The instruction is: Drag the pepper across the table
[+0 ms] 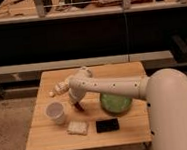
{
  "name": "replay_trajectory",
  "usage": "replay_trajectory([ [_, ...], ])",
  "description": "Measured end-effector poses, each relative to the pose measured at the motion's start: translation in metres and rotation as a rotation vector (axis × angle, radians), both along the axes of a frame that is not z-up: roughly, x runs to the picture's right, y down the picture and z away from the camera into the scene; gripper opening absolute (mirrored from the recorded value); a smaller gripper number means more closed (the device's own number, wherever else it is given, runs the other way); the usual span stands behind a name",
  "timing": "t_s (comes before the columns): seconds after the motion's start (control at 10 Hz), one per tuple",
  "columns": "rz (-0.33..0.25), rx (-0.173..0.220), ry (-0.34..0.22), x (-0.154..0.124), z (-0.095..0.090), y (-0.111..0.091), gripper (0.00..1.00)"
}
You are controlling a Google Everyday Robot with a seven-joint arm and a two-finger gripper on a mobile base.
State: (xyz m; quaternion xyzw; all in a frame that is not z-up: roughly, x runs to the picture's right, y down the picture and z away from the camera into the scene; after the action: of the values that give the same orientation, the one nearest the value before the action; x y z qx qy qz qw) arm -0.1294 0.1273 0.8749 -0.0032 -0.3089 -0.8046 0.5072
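Note:
The light wooden table (pixel 48 139) stands in the middle of the camera view. The small dark red pepper (pixel 80 107) lies on it between the white cup (pixel 56 112) and the green bowl (pixel 115 102). My gripper (pixel 76 102) hangs from the white arm that reaches in from the right. It points down at the table, with its tip right at the pepper's far end. The gripper hides part of the pepper.
A black flat rectangle (pixel 107 125) and a pale yellow wedge (pixel 77 127) lie near the table's front edge. A small whitish object (pixel 58 88) lies at the far left. A dark shelf unit stands behind the table.

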Motion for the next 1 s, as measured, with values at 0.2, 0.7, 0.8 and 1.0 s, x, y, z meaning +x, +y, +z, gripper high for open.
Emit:
replay_trajectory([
  [0.2, -0.006, -0.013, -0.006, -0.006, -0.004, 0.018, 0.26],
  [0.7, -0.011, -0.012, -0.025, -0.019, -0.012, 0.037, 0.26],
  [0.8, -0.01, -0.011, -0.038, -0.025, -0.017, 0.043, 0.26],
  [1.0, -0.007, -0.011, -0.057, -0.032, -0.023, 0.049, 0.26],
])
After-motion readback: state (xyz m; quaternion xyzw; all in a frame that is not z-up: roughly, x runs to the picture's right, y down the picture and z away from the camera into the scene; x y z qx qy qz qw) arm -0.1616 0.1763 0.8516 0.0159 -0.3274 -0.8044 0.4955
